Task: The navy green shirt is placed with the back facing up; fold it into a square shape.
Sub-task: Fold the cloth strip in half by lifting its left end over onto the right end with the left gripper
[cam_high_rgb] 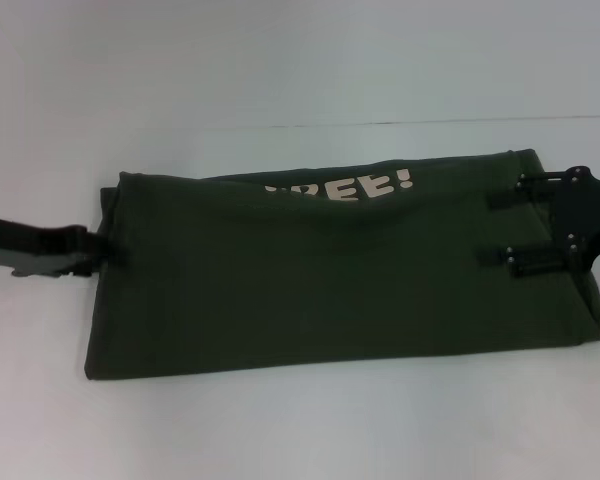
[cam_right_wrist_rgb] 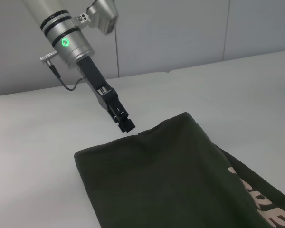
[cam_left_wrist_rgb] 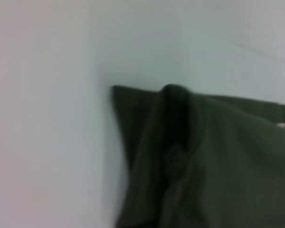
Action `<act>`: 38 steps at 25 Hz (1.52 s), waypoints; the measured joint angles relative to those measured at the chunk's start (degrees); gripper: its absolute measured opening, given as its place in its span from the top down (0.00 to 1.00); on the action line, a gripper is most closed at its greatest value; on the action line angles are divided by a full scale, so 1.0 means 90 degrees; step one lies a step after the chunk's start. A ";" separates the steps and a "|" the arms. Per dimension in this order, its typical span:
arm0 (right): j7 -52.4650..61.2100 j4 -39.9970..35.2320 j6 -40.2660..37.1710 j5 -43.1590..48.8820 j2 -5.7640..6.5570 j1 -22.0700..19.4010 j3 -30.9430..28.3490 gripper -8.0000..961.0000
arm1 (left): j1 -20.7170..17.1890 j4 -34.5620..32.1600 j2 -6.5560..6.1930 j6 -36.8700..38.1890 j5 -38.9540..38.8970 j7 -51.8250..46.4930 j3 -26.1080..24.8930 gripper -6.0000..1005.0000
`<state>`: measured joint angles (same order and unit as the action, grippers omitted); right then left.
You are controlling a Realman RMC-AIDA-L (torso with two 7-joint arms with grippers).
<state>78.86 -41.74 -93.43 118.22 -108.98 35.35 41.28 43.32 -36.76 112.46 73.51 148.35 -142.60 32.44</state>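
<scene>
Left pincer: you will find the left gripper (cam_high_rgb: 98, 252) at the left edge of the head view, about mid-height, its tip at the shirt's left border. In the right wrist view the same gripper (cam_right_wrist_rgb: 127, 126) comes down from the upper left and its dark tip hangs just above a raised peak of cloth; it looks clear of that edge, though you cannot see the fingertips clearly enough to be sure.

Right pincer: the right gripper (cam_high_rgb: 500, 228) sits at the right of the head view, its two dark fingers (cam_high_rgb: 518, 261) lying spread apart, one above the other, over the shirt's right end. They do not have hold of the cloth.

Shirt: the navy green shirt (cam_high_rgb: 320, 285) lies across the middle of the head view as a wide folded band, long side running left to right.

Lettering: cream letters (cam_high_rgb: 345, 188) ending "EE!" show near the shirt's upper edge, partly hidden under a fold.

Left wrist view: you see only a lifted corner of the shirt (cam_left_wrist_rgb: 180, 156) filling the lower right.

Table: the pale table (cam_high_rgb: 300, 420) surrounds the shirt on all sides.
</scene>
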 joint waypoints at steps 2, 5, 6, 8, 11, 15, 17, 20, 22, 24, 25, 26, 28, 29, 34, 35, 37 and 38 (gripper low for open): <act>0.0012 -0.0001 0.0001 0.0000 0.0000 0.0000 -0.0004 0.14 | -0.0103 -0.0036 0.0013 0.0041 -0.0461 0.0415 -0.0007 0.34; 0.0041 -0.0001 0.0001 0.0000 -0.0001 -0.0001 0.0004 0.14 | -0.0284 -0.0050 0.0049 0.0079 -0.0963 0.0984 -0.0075 0.34; 0.0047 -0.0001 0.0001 0.0000 0.0000 -0.0001 0.0006 0.14 | -0.0374 -0.0050 0.0082 0.0080 -0.1131 0.1295 -0.0150 0.34; 0.0051 -0.0001 0.0000 -0.0001 -0.0001 -0.0001 0.0008 0.14 | -0.0503 -0.0033 0.0142 0.0087 -0.1340 0.1716 -0.0231 0.34; 0.0053 -0.0002 0.0000 -0.0001 0.0010 -0.0002 0.0011 0.14 | -0.0764 -0.0013 0.0262 0.0162 -0.1848 0.2556 -0.0265 0.34; 0.0054 -0.0002 0.0000 -0.0001 0.0016 -0.0002 0.0012 0.14 | -0.1025 -0.0005 0.0429 0.0311 -0.2269 0.3490 -0.0264 0.34; 0.0042 -0.0001 0.0000 -0.0001 0.0017 -0.0002 0.0013 0.14 | -0.1093 0.0000 0.0487 0.0296 -0.2295 0.3685 -0.0256 0.34; 0.0029 -0.0001 0.0000 0.0042 0.0018 0.0001 0.0013 0.14 | -0.1162 0.0009 0.0540 0.0165 -0.2297 0.3797 -0.0251 0.34; 0.0021 -0.0001 0.0000 0.0084 0.0013 0.0018 0.0013 0.14 | -0.1203 0.0013 0.0566 0.0064 -0.2297 0.3820 -0.0248 0.34; 0.0007 -0.0001 0.0000 0.0095 0.0005 0.0024 0.0013 0.14 | -0.1232 0.0013 0.0585 -0.0008 -0.2297 0.3855 -0.0241 0.35; 0.0004 -0.0001 0.0000 0.0101 0.0003 0.0033 0.0013 0.14 | -0.1250 0.0015 0.0595 -0.0040 -0.2297 0.3876 -0.0241 0.35; 0.0004 -0.0001 0.0000 0.0113 -0.0001 0.0045 0.0013 0.14 | -0.1264 0.0018 0.0603 -0.0090 -0.2297 0.3902 -0.0244 0.35; 0.0010 -0.0001 0.0000 0.0146 -0.0001 0.0066 0.0013 0.14 | -0.1282 0.0041 0.0612 -0.0186 -0.2298 0.3939 -0.0246 0.35; 0.0016 -0.0001 0.0000 0.0159 -0.0001 0.0073 0.0013 0.14 | -0.1288 0.0061 0.0614 -0.0251 -0.2300 0.3956 -0.0251 0.35; 0.0039 -0.0001 0.0000 0.0169 0.0008 0.0076 0.0013 0.14 | -0.1298 0.0247 0.0621 -0.0502 -0.2310 0.4015 -0.0222 0.35; 0.0039 -0.0001 0.0000 0.0170 0.0010 0.0075 0.0013 0.14 | -0.1288 0.0281 0.0621 -0.0530 -0.2305 0.4019 -0.0206 0.35; 0.0035 -0.0001 0.0000 0.0171 0.0016 0.0074 0.0013 0.14 | -0.1270 0.0331 0.0628 -0.0583 -0.2287 0.4027 -0.0191 0.35; 0.0031 -0.0001 0.0000 0.0172 0.0018 0.0073 0.0013 0.14 | -0.1266 0.0344 0.0632 -0.0602 -0.2283 0.4030 -0.0190 0.35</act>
<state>79.14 -41.75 -93.43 119.77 -108.82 36.00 41.40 31.93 -33.66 118.14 68.09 127.81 -106.33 30.73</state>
